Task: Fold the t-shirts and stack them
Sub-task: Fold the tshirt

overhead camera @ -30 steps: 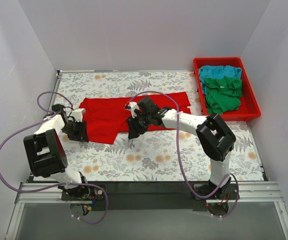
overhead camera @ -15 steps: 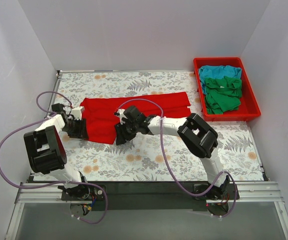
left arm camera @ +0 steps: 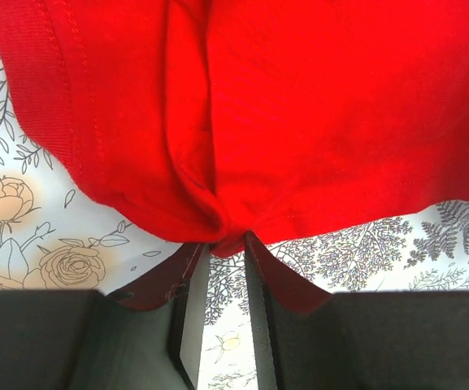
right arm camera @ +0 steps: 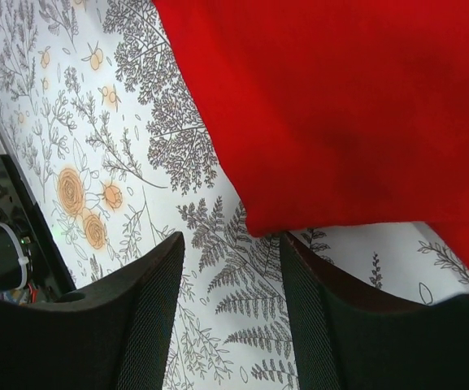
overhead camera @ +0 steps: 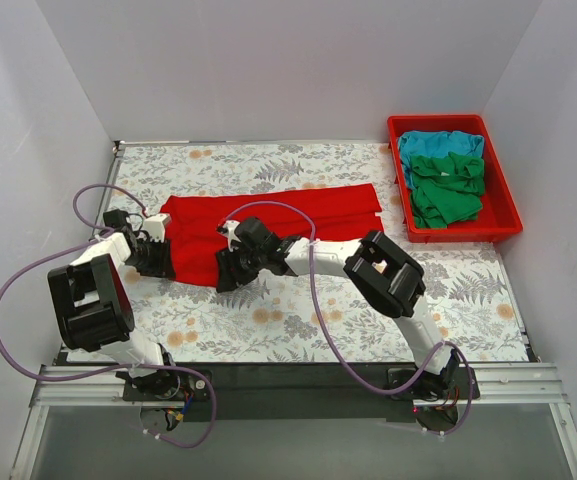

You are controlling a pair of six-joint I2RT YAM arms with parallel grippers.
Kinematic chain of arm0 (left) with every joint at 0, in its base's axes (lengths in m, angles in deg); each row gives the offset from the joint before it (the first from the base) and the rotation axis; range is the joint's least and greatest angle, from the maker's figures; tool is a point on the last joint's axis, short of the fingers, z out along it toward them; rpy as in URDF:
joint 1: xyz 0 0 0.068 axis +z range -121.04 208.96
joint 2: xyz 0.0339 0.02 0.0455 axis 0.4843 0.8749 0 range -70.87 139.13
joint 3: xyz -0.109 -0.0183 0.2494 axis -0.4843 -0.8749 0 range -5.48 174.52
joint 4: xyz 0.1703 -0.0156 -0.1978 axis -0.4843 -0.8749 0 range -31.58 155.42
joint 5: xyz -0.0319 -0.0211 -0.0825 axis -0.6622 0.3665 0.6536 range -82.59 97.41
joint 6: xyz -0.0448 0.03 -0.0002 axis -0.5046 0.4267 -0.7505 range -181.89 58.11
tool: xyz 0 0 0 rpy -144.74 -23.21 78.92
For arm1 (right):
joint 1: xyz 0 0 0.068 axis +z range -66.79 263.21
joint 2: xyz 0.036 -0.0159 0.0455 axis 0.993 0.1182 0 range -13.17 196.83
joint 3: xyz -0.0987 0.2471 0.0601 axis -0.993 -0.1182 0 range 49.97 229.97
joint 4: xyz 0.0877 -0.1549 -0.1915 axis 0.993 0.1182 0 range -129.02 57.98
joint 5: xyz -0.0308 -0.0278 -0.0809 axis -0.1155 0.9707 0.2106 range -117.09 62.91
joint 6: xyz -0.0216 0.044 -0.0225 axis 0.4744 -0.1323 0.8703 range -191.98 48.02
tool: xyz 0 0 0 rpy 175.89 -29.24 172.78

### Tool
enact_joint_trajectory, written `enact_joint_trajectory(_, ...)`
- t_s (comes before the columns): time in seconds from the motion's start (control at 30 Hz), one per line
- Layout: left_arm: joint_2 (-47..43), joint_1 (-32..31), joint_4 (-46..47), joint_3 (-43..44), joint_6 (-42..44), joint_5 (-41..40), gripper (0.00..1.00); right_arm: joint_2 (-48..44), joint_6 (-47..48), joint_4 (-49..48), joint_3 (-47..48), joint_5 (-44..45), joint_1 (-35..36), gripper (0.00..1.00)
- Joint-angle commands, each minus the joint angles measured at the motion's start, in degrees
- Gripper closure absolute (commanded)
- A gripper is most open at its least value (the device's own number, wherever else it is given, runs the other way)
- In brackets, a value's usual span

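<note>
Top external: the right gripper point(overhead camera: 226, 276) had slid left along the red t-shirt's point(overhead camera: 298, 212) near hem, toward the left gripper point(overhead camera: 166, 262), likely readying a fold. The green t-shirt point(overhead camera: 448, 190) and turquoise t-shirt point(overhead camera: 438, 143) waited in the tray point(overhead camera: 468, 234), with nothing obstructing.
Left wrist: the jaws had narrowed and were closing on the puckered hem.
Right wrist: the jaws stood apart and empty at the hem, above the surface point(right arm camera: 136, 122).

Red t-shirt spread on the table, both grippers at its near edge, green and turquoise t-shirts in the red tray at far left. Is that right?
No: the red tray with the green t-shirt and turquoise t-shirt sits at far right, per the top external view. The red t-shirt, left gripper and right gripper are as stated.
</note>
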Motion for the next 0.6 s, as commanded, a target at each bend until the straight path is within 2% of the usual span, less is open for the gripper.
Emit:
enact_joint_trajectory(0.0,0.16,-0.09,-1.31,-1.95,1.10,0.57,0.78,3.54,-1.82,1.93,0.55,2.99,0.56,0.43)
enact_joint_trajectory(0.3,-0.19,-0.01,-2.10,-2.56,2.06,1.27,0.86,6.80,-3.93,4.56,0.46,5.36,0.56,0.62)
enact_joint_trajectory(0.37,-0.45,-0.09,-2.45,-2.91,2.50,1.45,0.89,6.89,-4.55,4.74,-0.16,5.54,0.56,0.72)
enact_joint_trajectory(0.4,-0.63,-0.09,-2.63,-3.18,2.76,1.19,0.90,6.89,-4.55,4.66,-0.42,5.71,0.56,0.83)
enact_joint_trajectory(0.47,-1.07,-0.09,-3.24,-3.18,3.29,1.27,0.95,6.80,-4.46,4.83,-0.95,5.45,0.56,0.94)
enact_joint_trajectory(0.5,-1.33,-0.09,-3.68,-3.18,3.38,1.45,0.97,6.02,-4.20,4.83,-1.30,5.45,0.56,0.99)
enact_joint_trajectory(0.57,-2.38,-0.18,-4.56,-3.01,4.26,2.15,1.00,4.70,-2.89,4.66,-2.61,5.19,0.56,0.99)
